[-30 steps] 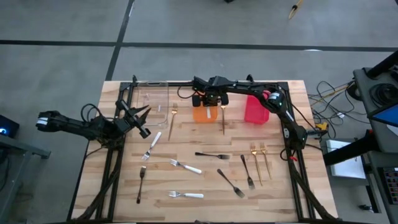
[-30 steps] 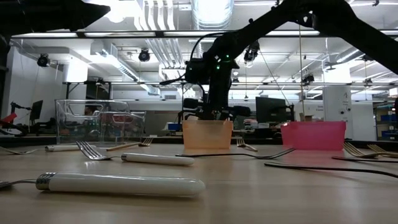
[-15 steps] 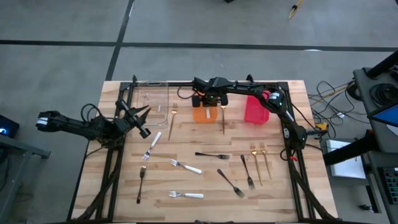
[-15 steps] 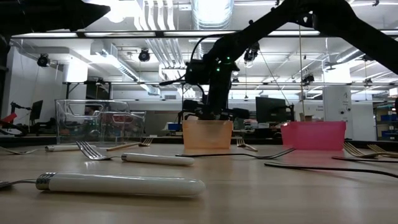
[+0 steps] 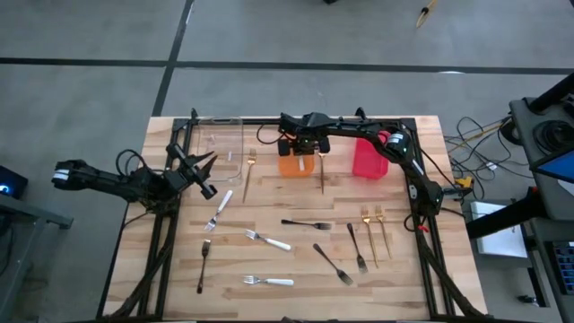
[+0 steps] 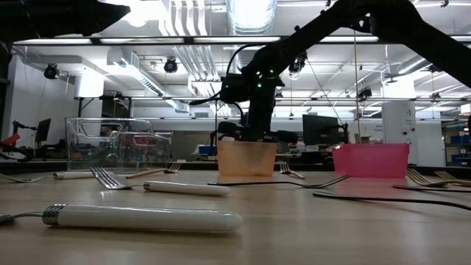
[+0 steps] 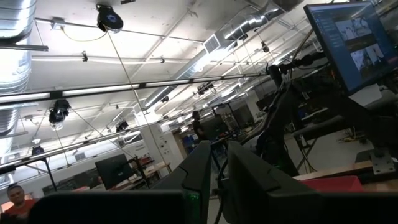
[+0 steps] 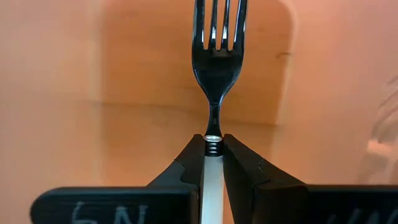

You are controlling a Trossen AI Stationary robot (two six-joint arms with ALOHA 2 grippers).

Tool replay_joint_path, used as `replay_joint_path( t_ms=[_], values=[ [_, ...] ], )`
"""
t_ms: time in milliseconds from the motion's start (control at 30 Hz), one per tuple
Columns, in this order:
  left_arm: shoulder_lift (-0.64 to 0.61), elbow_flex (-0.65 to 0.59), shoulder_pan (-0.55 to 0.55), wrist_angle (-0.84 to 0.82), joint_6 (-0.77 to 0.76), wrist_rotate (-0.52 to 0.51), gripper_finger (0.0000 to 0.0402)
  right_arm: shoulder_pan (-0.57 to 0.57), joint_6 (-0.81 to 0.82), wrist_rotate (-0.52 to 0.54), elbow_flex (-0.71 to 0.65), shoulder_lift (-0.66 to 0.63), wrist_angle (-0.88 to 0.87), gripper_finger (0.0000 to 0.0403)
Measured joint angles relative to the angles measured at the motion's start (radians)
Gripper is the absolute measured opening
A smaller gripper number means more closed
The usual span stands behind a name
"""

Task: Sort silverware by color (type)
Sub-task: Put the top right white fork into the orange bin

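From above, the right pincer (image 5: 306, 146) hangs over the translucent orange rectangular bin (image 5: 293, 165) at the far middle of the wooden desk (image 5: 296, 260), while the left pincer (image 5: 204, 172) waits near the desk's left edge. At desk height, the right arm reaches down into that bin. The right wrist view shows the pincer clamped on a white-handled silver fork (image 8: 216, 56), its long axis in line with the fingers, tines pointing away towards the bin's floor. In the left wrist view the left pincer's fingers (image 7: 245, 177) stand narrow, holding nothing.
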Motion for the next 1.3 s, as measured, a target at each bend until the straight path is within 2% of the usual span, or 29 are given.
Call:
replay_joint_path(
  t_ms=[967,1300],
  values=[
    [0.0,0.0,0.0,0.0,0.0,0.0,0.0039,0.0,-0.016,-0.002,0.0,-0.001,0.021,0.0031],
    [0.0,0.0,0.0,0.0,0.0,0.0,0.0039,0.0,-0.016,-0.003,0.0,-0.001,0.021,0.0105]
  ],
)
